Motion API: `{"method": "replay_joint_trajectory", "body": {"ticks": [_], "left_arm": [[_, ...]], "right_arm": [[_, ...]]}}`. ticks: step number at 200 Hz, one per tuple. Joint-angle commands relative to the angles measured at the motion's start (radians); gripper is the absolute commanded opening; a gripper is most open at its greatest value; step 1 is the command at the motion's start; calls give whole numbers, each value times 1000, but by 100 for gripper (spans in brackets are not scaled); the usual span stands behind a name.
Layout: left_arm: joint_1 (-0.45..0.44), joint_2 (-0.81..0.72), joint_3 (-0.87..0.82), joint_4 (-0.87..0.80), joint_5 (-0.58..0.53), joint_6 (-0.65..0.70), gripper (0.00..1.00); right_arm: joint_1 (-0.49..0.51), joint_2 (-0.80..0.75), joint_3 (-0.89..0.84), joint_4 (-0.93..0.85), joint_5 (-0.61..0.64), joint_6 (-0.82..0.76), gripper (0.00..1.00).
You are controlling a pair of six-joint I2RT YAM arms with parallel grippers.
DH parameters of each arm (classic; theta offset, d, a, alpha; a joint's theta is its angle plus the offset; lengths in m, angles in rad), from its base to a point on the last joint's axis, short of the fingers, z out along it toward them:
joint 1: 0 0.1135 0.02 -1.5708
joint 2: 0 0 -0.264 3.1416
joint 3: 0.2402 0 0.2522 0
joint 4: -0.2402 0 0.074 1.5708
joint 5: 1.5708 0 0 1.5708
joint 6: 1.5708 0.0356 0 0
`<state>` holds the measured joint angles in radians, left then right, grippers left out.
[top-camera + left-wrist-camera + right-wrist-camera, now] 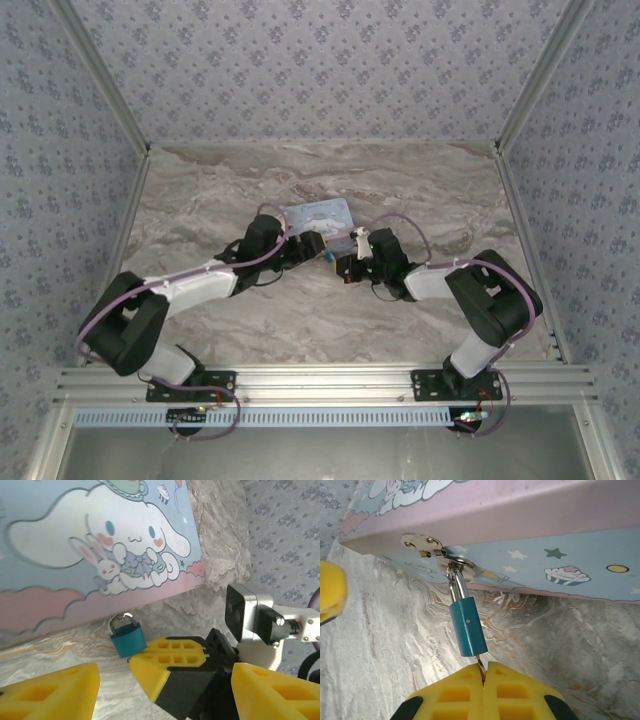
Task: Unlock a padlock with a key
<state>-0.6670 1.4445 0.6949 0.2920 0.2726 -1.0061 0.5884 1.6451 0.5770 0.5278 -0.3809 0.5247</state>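
The tiny teal padlock (467, 627) hangs by its silvery shackle from the metal hasp (422, 543) on the front of the cartoon-printed tin (545, 510). A thin metal key (480, 666) sticks into the padlock's bottom. My right gripper (483, 680) is shut on that key. In the left wrist view the padlock (127, 639) sits right at the tip of the right gripper (136, 656). My left gripper (165, 675) is open wide, its yellow fingers (50, 690) on either side of the right gripper and holding nothing. From above, both grippers meet at the padlock (328, 256).
The tin (318, 218) lies flat on the marble-patterned table (300, 320), just beyond both grippers. The right arm's wrist camera (245, 612) is close beside my left gripper. Patterned walls (320, 60) enclose the table on three sides.
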Motion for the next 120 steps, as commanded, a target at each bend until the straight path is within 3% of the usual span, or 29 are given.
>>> {"method": "replay_joint_trajectory", "body": {"ticks": [1,60,120], "left_arm": [[8,-64,-69,24,-9,-32,70],[31,-30,-181,304,129,-168,68],[31,132,-230,604,137,-255,60]], "right_arm": [[18,-27,25,56,-6,84,0],[44,-33,62,13,4,192,0],[57,-31,70,-10,14,241,0]]}}
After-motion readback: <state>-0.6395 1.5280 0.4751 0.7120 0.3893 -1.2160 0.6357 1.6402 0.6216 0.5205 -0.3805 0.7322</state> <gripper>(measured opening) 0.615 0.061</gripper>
